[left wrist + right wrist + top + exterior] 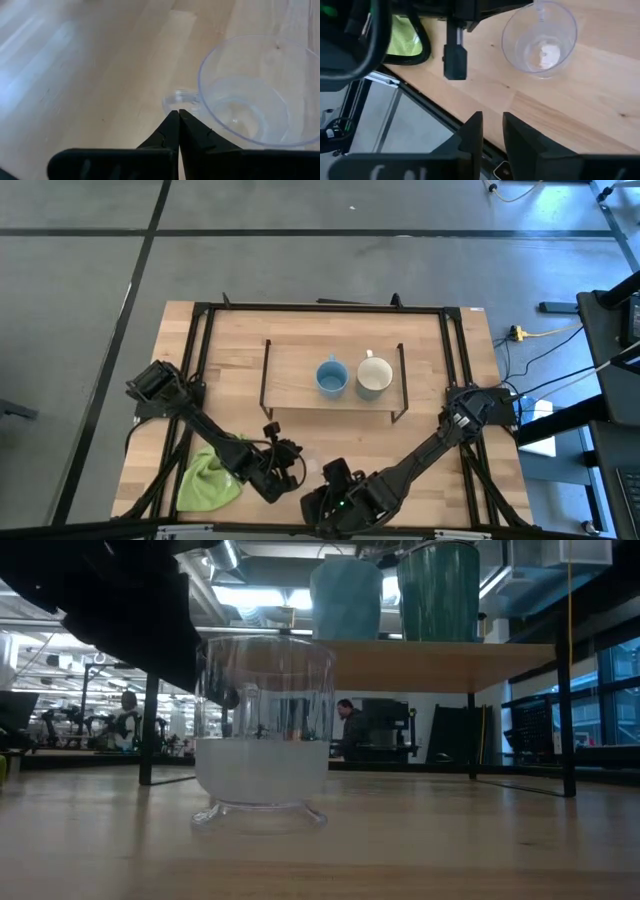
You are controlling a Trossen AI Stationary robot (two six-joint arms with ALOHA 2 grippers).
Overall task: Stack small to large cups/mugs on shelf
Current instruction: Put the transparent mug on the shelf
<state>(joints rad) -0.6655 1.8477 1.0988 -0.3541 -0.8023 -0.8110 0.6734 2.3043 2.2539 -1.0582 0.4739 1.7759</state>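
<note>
The wooden table carries the shelf, a light-wood board on a thin black wire frame set toward the far edge at centre; on the board the light-blue mug and the green mug with a cream-white inside stand upright, side by side and just apart, both opaque, smooth-walled and handled. The remaining task item, the clear glass cup, stands upright on the table top near the front edge, between the two grippers and held by neither; it is a transparent, thin-walled tumbler on a small flared foot, with a small clear handle visible in the left wrist view; expect a slippery, low-contrast surface. A green cloth, soft and crumpled, lies at the front-left corner. The left gripper sits just beside the cup's handle with jaws pressed together; the right gripper hangs over the front edge, a little way from the cup, jaws slightly parted with nothing between them. Judged procedure: spread one gripper wider than the wall; approach from above; straddle the rim opposite the handle; close gently to avoid tipping; lift vertically; clear the shelf frame before lowering.
</note>
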